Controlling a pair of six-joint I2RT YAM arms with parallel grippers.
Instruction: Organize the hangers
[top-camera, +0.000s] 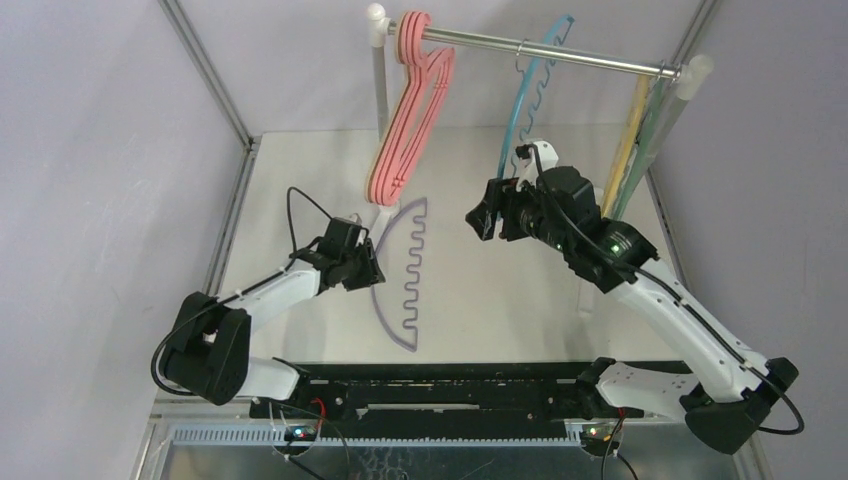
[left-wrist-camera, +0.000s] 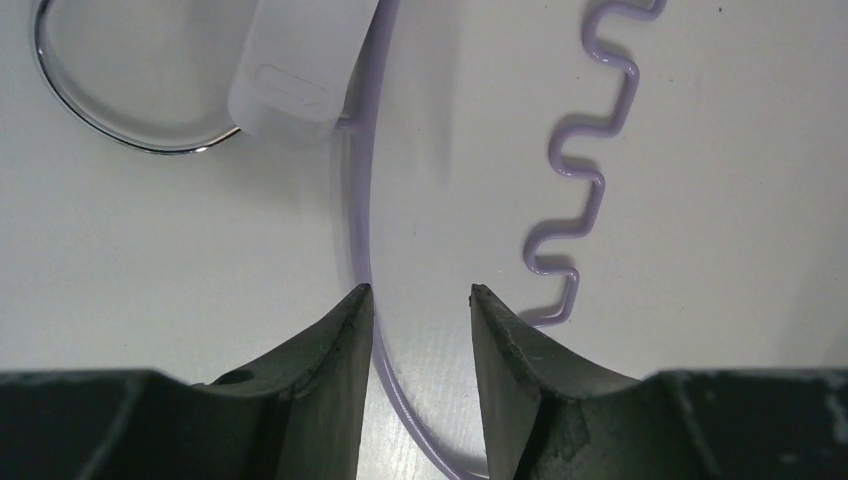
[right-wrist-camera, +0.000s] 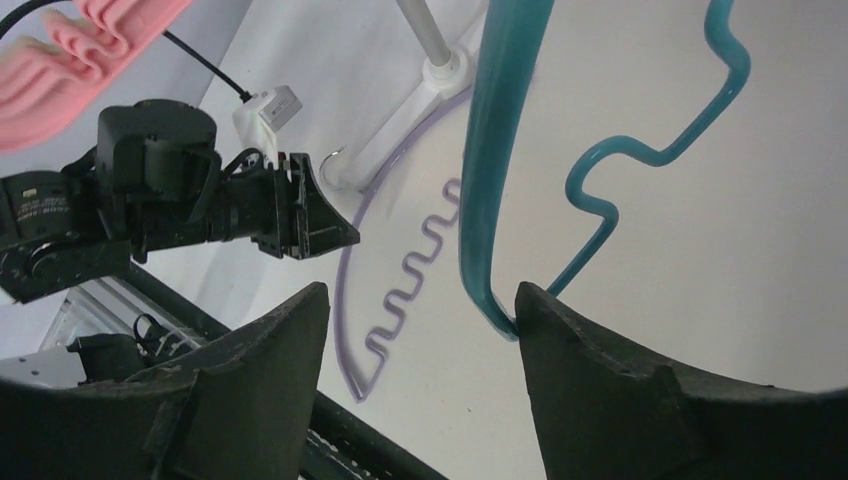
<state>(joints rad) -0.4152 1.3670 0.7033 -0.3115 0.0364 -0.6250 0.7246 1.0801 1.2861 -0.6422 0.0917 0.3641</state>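
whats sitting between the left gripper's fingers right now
The purple hanger's thin arc, flat on the table, runs between the left gripper's open fingers; the left wrist view shows it.

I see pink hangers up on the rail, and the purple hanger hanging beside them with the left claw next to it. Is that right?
Not quite: the purple hanger is not on the rail but lies flat on the table, as the top view shows. The pink hangers do hang on the rail, and the left gripper is next to the purple one.
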